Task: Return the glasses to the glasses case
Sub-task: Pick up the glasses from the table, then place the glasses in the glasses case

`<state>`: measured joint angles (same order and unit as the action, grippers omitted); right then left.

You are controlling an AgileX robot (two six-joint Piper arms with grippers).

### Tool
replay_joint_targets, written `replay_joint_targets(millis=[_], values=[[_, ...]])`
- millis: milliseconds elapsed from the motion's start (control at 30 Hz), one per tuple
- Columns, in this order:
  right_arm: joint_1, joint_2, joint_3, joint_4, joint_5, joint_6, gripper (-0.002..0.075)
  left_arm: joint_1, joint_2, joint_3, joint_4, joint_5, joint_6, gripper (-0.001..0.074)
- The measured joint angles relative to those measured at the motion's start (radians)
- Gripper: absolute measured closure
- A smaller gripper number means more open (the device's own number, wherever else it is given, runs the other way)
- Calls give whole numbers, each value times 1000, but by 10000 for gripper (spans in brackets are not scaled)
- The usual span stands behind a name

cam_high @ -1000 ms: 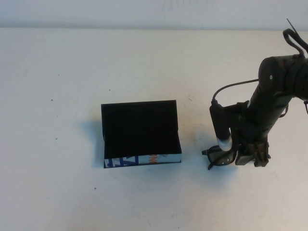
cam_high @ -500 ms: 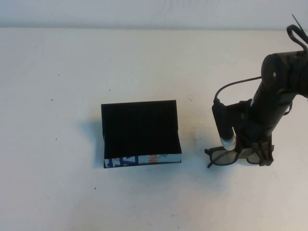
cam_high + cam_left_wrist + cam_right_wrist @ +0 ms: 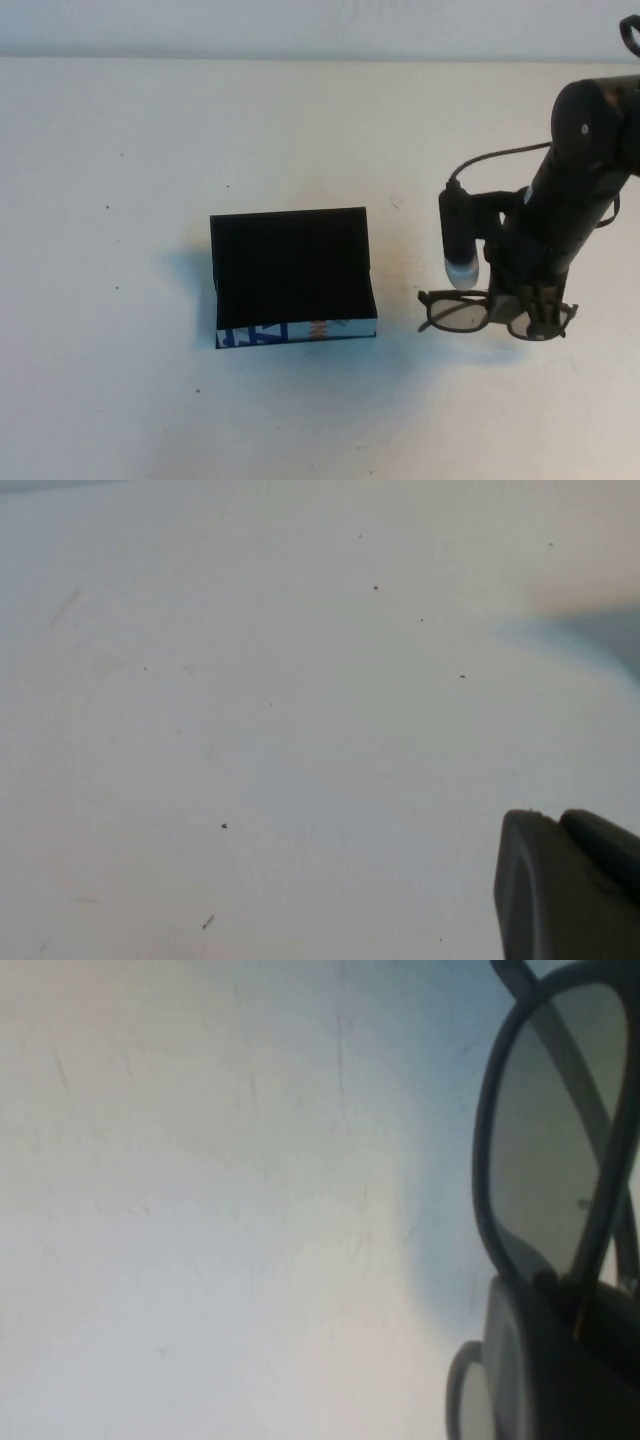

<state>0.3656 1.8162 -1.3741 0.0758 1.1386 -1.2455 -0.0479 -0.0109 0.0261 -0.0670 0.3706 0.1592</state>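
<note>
The glasses (image 3: 456,312), dark-framed with tinted lenses, hang level just above the table, right of the glasses case. My right gripper (image 3: 535,318) is shut on their right half, reaching down from above. In the right wrist view one lens of the glasses (image 3: 550,1130) shows large beside my right gripper (image 3: 560,1350). The glasses case (image 3: 292,275) is a black box standing open at the table's middle, with its white printed front edge (image 3: 300,330) toward me. My left gripper (image 3: 565,880) shows only in the left wrist view, over bare table, its fingers together and empty.
The white table (image 3: 120,380) has only small dark specks on it. A black cable (image 3: 490,160) loops from the right arm to its wrist camera (image 3: 455,240). The table's far edge meets a pale wall.
My right gripper has shifted a little to the right and risen with the glasses. The glasses have come up off the table and spread wider in view. The case has not moved.
</note>
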Motion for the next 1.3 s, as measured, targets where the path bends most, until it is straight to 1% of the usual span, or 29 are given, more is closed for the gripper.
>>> replay_joint_targets(millis=[133, 233, 400, 500, 767, 1000, 1300], values=[[58, -31, -80, 40, 63, 82, 713, 0, 0, 0, 0, 0, 0, 736], [123, -31, -163, 59, 73, 143, 713, 0, 0, 0, 0, 2, 0, 736], [234, 17, -317, 78, 85, 168, 713, 0, 0, 0, 0, 2, 0, 736], [275, 91, -395, 81, 87, 170, 713, 0, 0, 0, 0, 2, 0, 736], [321, 259, -560, 44, 87, 152, 713, 0, 0, 0, 0, 2, 0, 736], [331, 307, -576, 48, 87, 85, 713, 0, 0, 0, 0, 2, 0, 736], [334, 381, -605, 54, 87, 81, 713, 0, 0, 0, 0, 2, 0, 736]])
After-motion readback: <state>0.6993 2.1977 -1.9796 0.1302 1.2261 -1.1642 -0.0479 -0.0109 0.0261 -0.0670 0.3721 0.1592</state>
